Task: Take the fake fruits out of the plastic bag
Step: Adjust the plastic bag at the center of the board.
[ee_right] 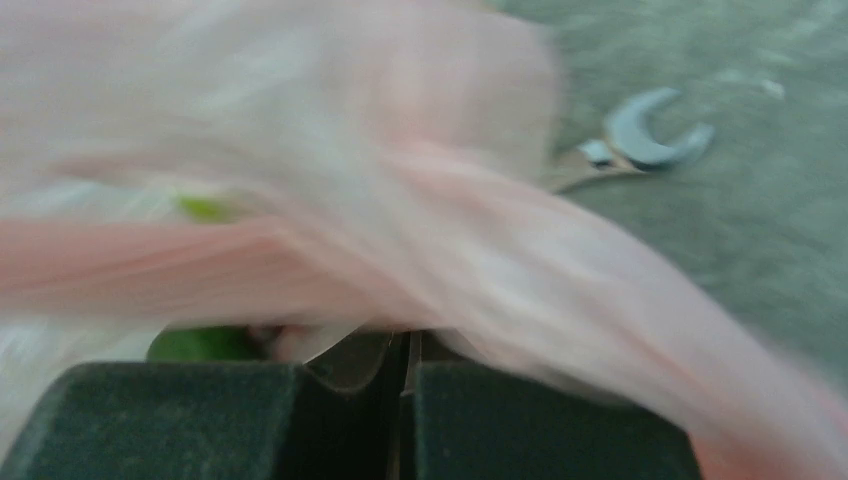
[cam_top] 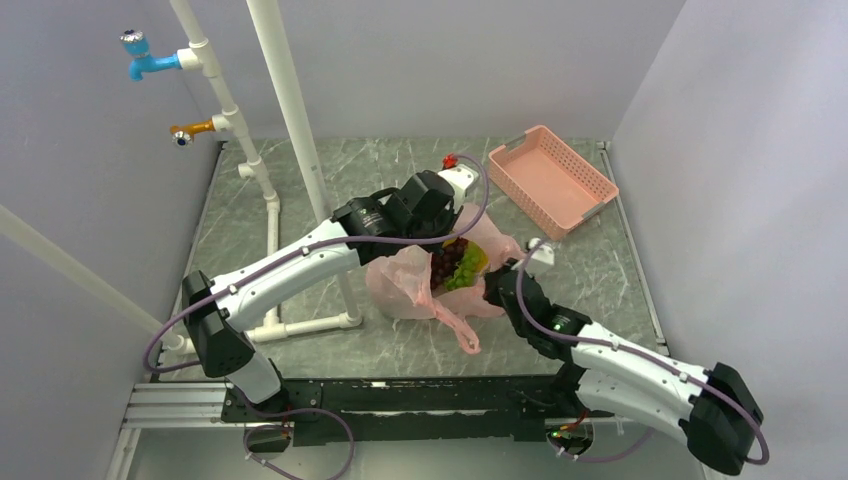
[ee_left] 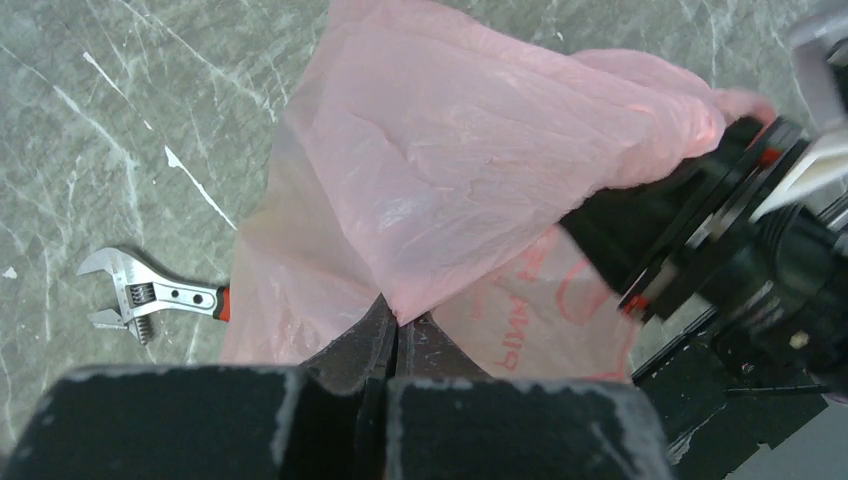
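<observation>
The pink plastic bag (cam_top: 405, 283) lies in the middle of the table with its mouth spread open. Inside show a dark red-purple grape bunch (cam_top: 447, 261) and a light green grape bunch (cam_top: 468, 270). My left gripper (ee_left: 404, 318) is shut on the bag's far edge (ee_left: 440, 190) and holds it up. My right gripper (ee_right: 408, 340) is shut on the bag's near right edge (ee_right: 480, 270); that view is blurred, and a green fruit (ee_right: 200, 345) shows through the plastic. In the top view the right gripper (cam_top: 503, 281) sits at the bag's right side.
A red-handled wrench (ee_left: 150, 295) lies on the table beyond the bag; its head also shows in the right wrist view (ee_right: 640, 135). A rigid pink slotted basket (cam_top: 550, 178) stands at the back right. White pipes (cam_top: 290, 130) with taps stand at the back left.
</observation>
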